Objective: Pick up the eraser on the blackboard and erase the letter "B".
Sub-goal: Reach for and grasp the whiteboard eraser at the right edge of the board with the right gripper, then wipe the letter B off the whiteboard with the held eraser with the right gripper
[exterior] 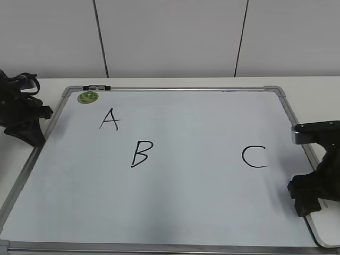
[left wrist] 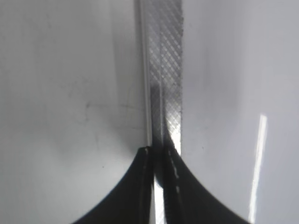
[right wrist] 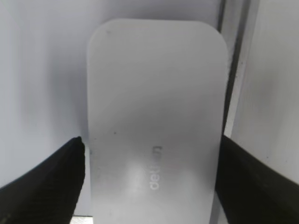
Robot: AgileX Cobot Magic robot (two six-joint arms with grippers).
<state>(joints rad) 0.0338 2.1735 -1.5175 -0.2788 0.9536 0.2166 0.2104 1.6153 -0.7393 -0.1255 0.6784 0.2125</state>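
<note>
The blackboard (exterior: 186, 202) is a white board in a silver frame, lying flat with black letters on it. The letter "B" (exterior: 142, 154) is left of centre and whole. The eraser (exterior: 325, 235), a white rounded slab with grey lettering, lies at the board's near right corner; it fills the right wrist view (right wrist: 154, 93). My right gripper (exterior: 311, 201) sits over it, and its two fingers (right wrist: 152, 154) press the eraser's long sides. My left gripper (exterior: 32, 133) is shut and empty over the board's left frame (left wrist: 163, 60), its tips (left wrist: 161, 154) together.
A black "A" (exterior: 109, 120) is above and left of the "B", and a black "C" (exterior: 254, 157) is to the right. A round green sticker (exterior: 88, 97) and a small black clip (exterior: 96, 87) are at the top left corner. The board frame (right wrist: 236, 70) runs beside the eraser.
</note>
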